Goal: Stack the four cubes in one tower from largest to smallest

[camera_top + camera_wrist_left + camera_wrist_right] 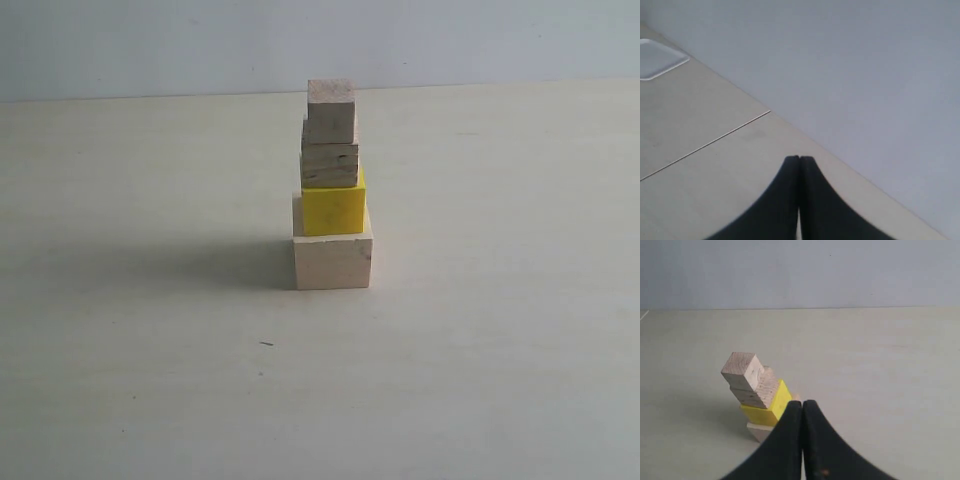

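You've got the tower (pixel 333 185) standing mid-table (pixel 150 380) in the ext. view, nothing touching it. Bottom to top: big pale cube (pixel 333 262), yellow cube (pixel 334 210), grainy cube (pixel 330 165), small pale cube (pixel 331 110). Each rests flat on the one below and the stack looks upright, edges only roughly lined up. Its shadow falls to the left in that view. The wall (pixel 150 45) is behind. There's a tiny dark speck (pixel 266 343) on the table in front.

Neither arm shows in the ext. view. Your R gripper (pixel 802 402) has its jaws pressed together w/ nothing between them. Its cam sees the tower just beyond the tips, which hide part of the big pale cube (pixel 759 431). Your L gripper (pixel 799 159) is the same, tips touching and empty, over bare table near the wall. A seam (pixel 715 140) crosses the table there and a white tray (pixel 657 57) lies further off.
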Robot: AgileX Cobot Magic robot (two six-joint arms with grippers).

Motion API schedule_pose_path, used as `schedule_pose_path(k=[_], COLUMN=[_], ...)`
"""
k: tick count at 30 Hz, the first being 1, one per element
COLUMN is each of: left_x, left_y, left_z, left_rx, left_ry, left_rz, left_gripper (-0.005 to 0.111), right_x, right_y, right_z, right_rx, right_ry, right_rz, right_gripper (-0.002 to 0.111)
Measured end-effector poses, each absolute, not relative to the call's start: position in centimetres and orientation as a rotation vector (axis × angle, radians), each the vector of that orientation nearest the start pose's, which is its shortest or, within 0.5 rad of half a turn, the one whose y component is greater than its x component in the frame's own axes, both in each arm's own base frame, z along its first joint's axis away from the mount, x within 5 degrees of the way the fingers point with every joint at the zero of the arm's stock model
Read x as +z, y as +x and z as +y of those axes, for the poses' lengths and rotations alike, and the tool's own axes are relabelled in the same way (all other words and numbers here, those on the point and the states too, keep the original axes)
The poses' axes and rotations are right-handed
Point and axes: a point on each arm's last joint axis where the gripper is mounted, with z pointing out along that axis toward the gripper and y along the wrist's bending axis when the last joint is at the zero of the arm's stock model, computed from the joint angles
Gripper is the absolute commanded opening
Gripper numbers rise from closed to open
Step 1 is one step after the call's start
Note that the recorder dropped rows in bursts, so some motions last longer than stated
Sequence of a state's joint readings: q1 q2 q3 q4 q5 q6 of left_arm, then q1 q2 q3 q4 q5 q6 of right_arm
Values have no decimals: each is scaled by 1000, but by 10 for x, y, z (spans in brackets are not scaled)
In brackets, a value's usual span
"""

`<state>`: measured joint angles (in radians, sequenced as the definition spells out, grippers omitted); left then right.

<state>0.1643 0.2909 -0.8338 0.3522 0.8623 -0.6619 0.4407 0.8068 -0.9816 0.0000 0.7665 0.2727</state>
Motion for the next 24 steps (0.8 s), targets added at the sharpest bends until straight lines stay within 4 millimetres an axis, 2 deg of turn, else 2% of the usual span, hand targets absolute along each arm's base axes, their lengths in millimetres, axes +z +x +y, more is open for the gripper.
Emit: schedule_pose_path(k=[6,13,17,20,24], left_x=[387,386,384,373,343], left_y=[5,9,10,10,11], left_z=[17,3,-1,-2,-2], left_rx=[-39,-273,-344,-362,-329], left_ry=[-773,-789,-776,-731,-686], left_rz=[1575,1587,1561,1504,1441], left_gripper=[1,1,1,1,1], right_x=[396,396,396,396,396], right_y=[134,134,134,134,134], right_z=[63,63,63,63,63], right_rx=[434,434,434,434,434], right_ry=[-177,-177,-177,-177,-177], right_rz=[2097,2097,2097,2097,2097], right_gripper=[0,0,0,0,0])
